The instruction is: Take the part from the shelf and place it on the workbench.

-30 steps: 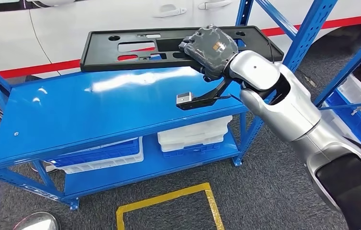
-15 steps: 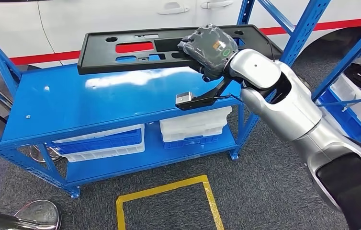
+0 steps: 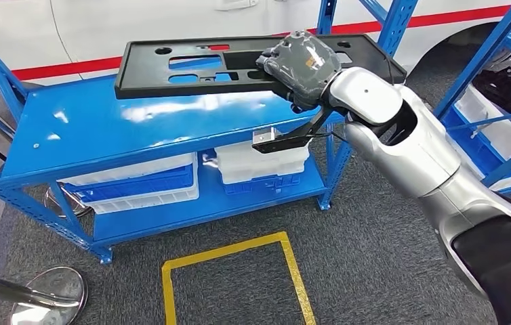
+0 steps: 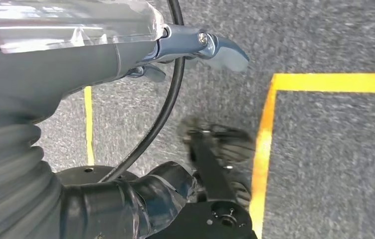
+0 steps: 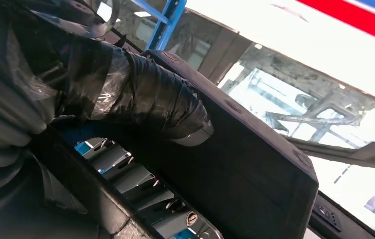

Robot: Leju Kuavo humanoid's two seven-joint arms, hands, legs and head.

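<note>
The part is a long flat black plastic panel with several cut-outs. My right hand grips it near its right end and holds it level in the air, well above the blue shelf's top. In the right wrist view the dark taped thumb presses on the panel. My left hand hangs over grey carpet with its fingers apart and nothing in it.
The blue rack holds white and blue bins and a white bin on its lower shelf. A white car with a red stripe stands behind. Another blue rack is at right. A yellow floor outline and a stanchion base lie on the carpet.
The whole picture has shifted, so the camera has moved. My right hand keeps its hold on the panel, whose right end now sticks out past the shelf's right post.
</note>
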